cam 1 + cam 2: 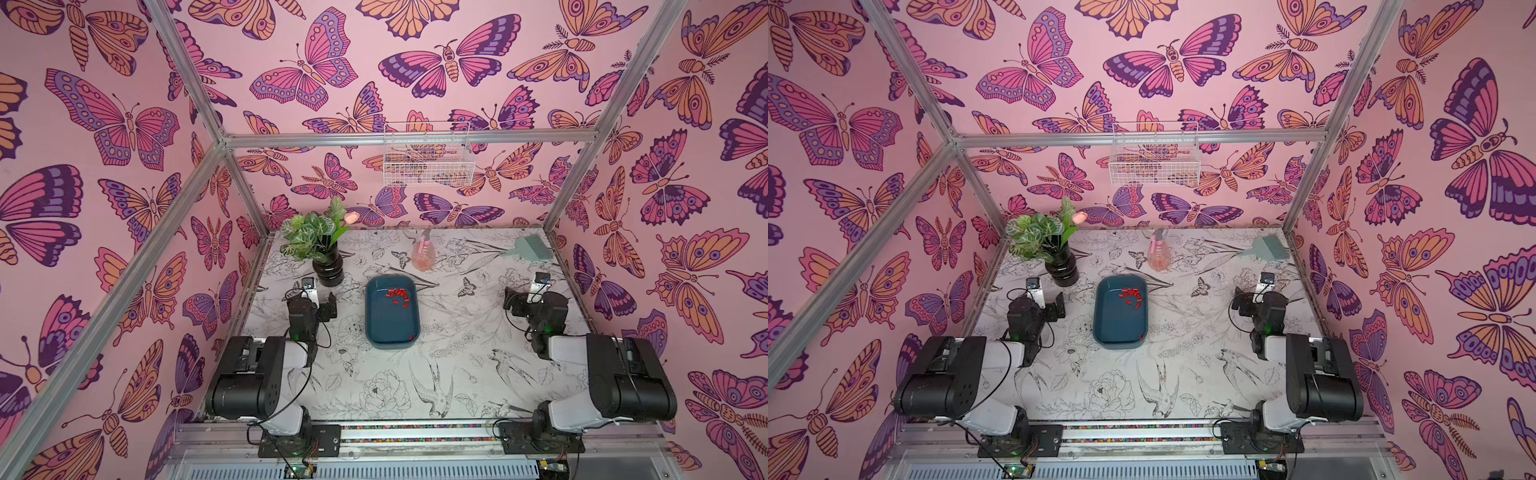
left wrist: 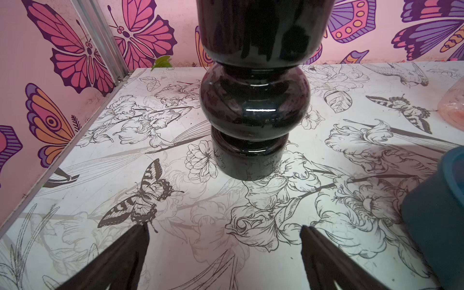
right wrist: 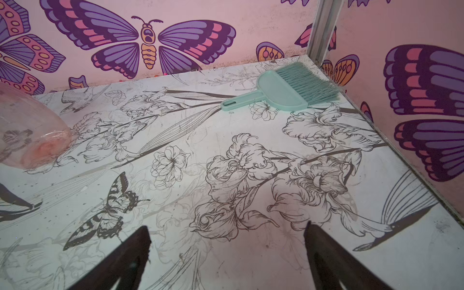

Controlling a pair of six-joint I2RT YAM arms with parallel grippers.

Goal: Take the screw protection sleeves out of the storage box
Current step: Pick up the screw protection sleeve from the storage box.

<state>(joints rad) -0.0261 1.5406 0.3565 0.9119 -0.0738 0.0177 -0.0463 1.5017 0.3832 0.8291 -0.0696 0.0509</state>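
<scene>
the little red screw protection sleeves (image 1: pixel 398 296) lie in the storage box (image 1: pixel 384 324). most are in a bunch at the far end, and one sits alone in the near corner. the box is in the middle of the table (image 1: pixel 457 374), between the two arms. no sleeve is out yet, so the job looks to be at its very start. the left gripper (image 2: pixel 224 229) and the right gripper (image 3: pixel 227 229) are wide open, hold nothing, and are well apart from the box. next, i think one arm must reach over the box and pinch one tiny sleeve gently.
</scene>
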